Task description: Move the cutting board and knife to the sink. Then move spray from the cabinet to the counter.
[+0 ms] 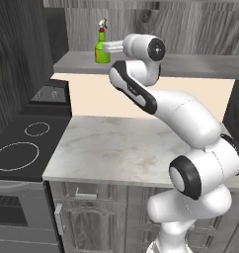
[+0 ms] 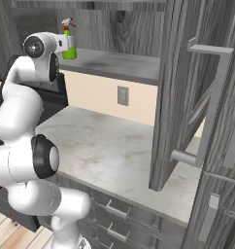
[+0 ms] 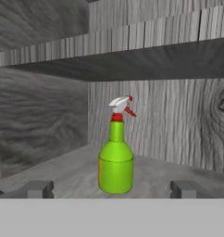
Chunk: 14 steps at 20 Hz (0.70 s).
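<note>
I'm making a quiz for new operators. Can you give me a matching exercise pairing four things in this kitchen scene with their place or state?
Things:
1. small green spray bottle with red-and-white trigger head
2. two-finger gripper
3. white-grey marble countertop
4. black stovetop with ring burners

Place or state:
A. open, pointing at the bottle
B. left of the marble slab in the left base view
C. upright on the grey cabinet shelf
D. below the cabinet, above grey drawers

Pairs: 1-C, 2-A, 3-D, 4-B
</note>
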Motion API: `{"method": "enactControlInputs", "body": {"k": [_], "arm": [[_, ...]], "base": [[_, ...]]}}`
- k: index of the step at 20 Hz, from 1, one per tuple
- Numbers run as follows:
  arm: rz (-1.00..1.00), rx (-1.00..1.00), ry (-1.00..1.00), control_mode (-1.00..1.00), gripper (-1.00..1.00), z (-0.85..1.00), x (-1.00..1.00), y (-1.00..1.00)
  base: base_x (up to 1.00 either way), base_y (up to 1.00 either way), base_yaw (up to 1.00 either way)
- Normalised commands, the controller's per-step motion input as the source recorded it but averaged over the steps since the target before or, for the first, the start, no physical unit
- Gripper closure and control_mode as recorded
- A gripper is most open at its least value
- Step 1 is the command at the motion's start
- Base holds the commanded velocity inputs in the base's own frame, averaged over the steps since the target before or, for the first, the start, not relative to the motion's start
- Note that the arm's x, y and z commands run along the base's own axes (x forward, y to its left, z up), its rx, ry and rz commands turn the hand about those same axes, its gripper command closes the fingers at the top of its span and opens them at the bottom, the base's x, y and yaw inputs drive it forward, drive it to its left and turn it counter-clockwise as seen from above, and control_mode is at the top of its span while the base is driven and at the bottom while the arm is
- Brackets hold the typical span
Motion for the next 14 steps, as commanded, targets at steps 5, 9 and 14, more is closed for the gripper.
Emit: {"method": "enactControlInputs", "body": {"k": [5, 9, 14], "arm": [[0.0, 0.0, 0.0, -1.0, -1.0, 0.0, 0.15, 0.0], [0.0, 0.0, 0.0, -1.0, -1.0, 0.0, 0.09, 0.01], [0.0, 0.0, 0.0, -1.0, -1.0, 0.0, 0.21, 0.04]], "base": [[0.0, 0.0, 0.0], [0.0, 0.0, 0.0], [0.0, 0.0, 0.0]]}}
